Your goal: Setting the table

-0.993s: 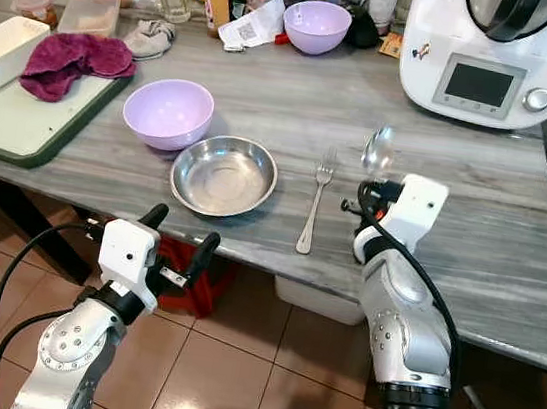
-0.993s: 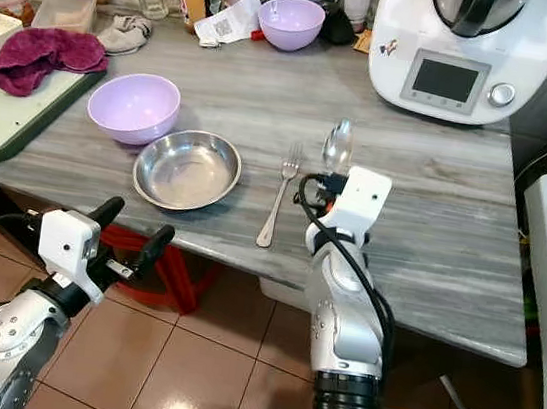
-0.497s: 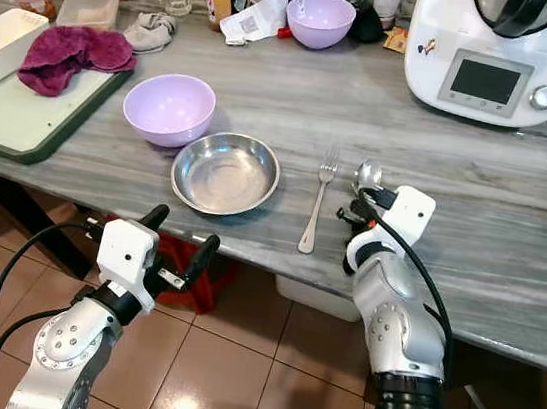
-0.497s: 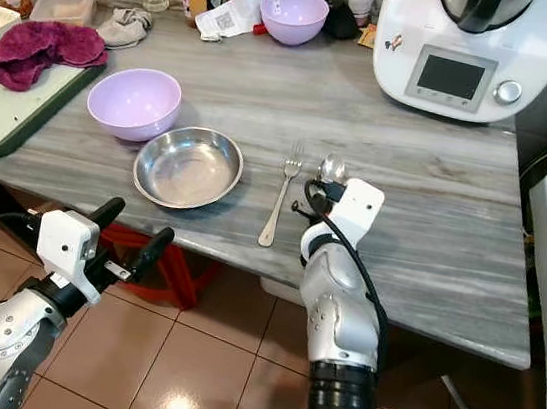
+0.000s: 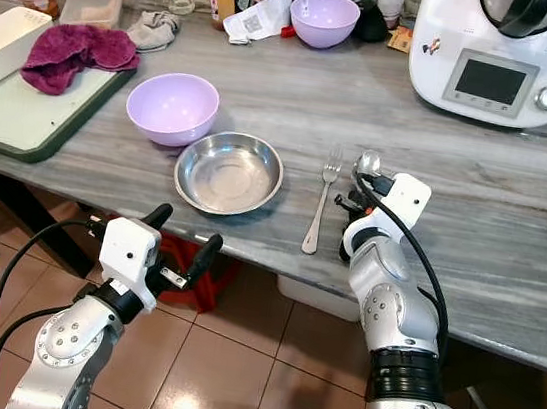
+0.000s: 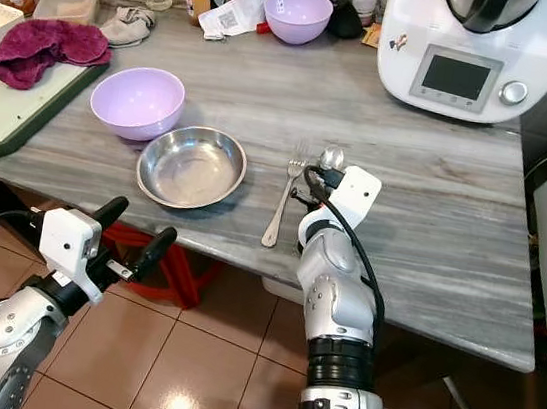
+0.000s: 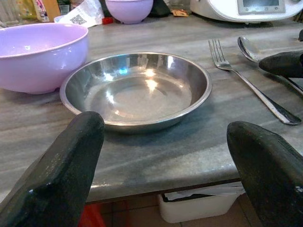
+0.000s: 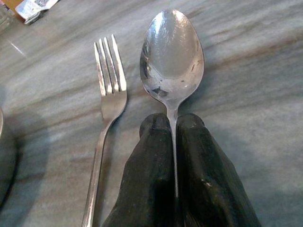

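Observation:
A metal spoon (image 8: 172, 52) is held by its handle in my right gripper (image 8: 172, 132), which is shut on it; the bowl of the spoon (image 5: 368, 163) sits low over the grey table just right of the fork (image 5: 321, 199). The steel plate (image 5: 228, 171) lies left of the fork, with a lilac bowl (image 5: 171, 107) touching its far left rim. My left gripper (image 5: 180, 241) is open above the table's front edge, facing the steel plate (image 7: 137, 90).
A white kitchen machine (image 5: 506, 49) stands at the back right. A second lilac bowl (image 5: 323, 18), bottles, eggs and a cloth line the back. A green tray (image 5: 22, 121) with a purple towel (image 5: 77, 48) is at the left. The table edge (image 5: 247, 252) runs close to both arms.
My right gripper has brought the spoon down and nearer to the fork, from raised over the table to low beside the fork's tines. The left arm has stayed put.

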Controlling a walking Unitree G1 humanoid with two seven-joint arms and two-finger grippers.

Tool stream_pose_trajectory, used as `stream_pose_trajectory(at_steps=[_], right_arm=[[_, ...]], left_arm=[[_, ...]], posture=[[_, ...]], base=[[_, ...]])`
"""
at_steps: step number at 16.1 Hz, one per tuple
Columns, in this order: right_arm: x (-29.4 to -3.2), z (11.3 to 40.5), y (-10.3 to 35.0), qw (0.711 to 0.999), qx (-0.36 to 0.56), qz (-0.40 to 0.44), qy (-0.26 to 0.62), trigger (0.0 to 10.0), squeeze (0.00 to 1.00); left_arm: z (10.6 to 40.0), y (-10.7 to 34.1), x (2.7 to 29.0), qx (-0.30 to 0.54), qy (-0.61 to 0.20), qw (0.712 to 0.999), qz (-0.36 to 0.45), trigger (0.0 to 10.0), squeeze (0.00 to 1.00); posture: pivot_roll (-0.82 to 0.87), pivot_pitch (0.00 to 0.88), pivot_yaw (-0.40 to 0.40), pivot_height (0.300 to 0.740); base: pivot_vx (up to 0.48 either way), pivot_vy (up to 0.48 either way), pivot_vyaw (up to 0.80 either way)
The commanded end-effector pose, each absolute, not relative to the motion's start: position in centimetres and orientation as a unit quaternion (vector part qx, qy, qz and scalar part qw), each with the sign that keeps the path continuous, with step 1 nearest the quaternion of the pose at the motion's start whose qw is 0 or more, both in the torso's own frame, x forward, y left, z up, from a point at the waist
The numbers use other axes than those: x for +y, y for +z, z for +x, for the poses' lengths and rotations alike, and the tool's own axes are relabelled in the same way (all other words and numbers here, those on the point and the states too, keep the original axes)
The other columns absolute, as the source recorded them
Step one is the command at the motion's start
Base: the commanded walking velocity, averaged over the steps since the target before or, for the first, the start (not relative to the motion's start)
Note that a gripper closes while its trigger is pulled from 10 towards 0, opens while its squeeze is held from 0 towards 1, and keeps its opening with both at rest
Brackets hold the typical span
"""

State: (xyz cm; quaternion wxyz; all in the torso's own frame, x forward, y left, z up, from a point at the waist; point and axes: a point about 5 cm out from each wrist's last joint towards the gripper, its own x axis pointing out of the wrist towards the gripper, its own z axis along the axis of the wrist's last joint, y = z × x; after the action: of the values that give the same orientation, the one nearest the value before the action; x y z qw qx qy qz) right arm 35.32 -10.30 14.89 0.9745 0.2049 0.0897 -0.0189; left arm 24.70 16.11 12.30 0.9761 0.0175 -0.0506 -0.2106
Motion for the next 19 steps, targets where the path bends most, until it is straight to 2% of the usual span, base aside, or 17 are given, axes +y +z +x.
stream_pose_trajectory(at_steps=[1,3,4,5,15,19], right_arm=[[-9.0,35.4,15.0,0.970,0.095,0.222,-0.010,10.0,0.00],[-9.1,35.4,14.8,0.970,0.097,0.221,-0.013,10.0,0.00],[-9.3,35.4,14.4,0.971,0.104,0.215,-0.017,10.0,0.76],[-9.2,35.4,14.1,0.969,0.111,0.220,-0.014,10.0,1.00],[-9.4,35.6,14.2,0.970,0.107,0.219,-0.012,10.0,1.00],[-10.1,35.7,16.9,0.984,0.034,0.177,0.006,10.0,1.00]], left_arm=[[24.6,12.1,16.2,-0.042,-0.215,0.975,0.020,10.0,0.00],[24.5,12.1,16.1,-0.041,-0.217,0.975,0.020,10.0,0.00],[24.6,12.1,16.0,-0.040,-0.218,0.975,0.020,10.0,0.00],[24.6,12.1,16.0,-0.040,-0.219,0.975,0.020,10.0,0.00],[24.6,12.1,16.0,-0.041,-0.219,0.975,0.021,10.0,0.00],[24.7,12.2,16.0,-0.044,-0.219,0.974,0.019,10.0,0.00]], posture=[[-0.07,0.203,0.057,0.740],[-0.07,0.203,0.057,0.740],[-0.07,0.203,0.058,0.740],[-0.07,0.203,0.058,0.740],[-0.07,0.197,0.055,0.740],[-0.07,0.197,0.055,0.740]], base=[[0.000,0.000,0.00],[0.000,0.000,0.00],[0.000,0.000,0.00],[0.000,0.000,0.00],[0.000,0.000,0.00],[0.000,0.000,0.00]])
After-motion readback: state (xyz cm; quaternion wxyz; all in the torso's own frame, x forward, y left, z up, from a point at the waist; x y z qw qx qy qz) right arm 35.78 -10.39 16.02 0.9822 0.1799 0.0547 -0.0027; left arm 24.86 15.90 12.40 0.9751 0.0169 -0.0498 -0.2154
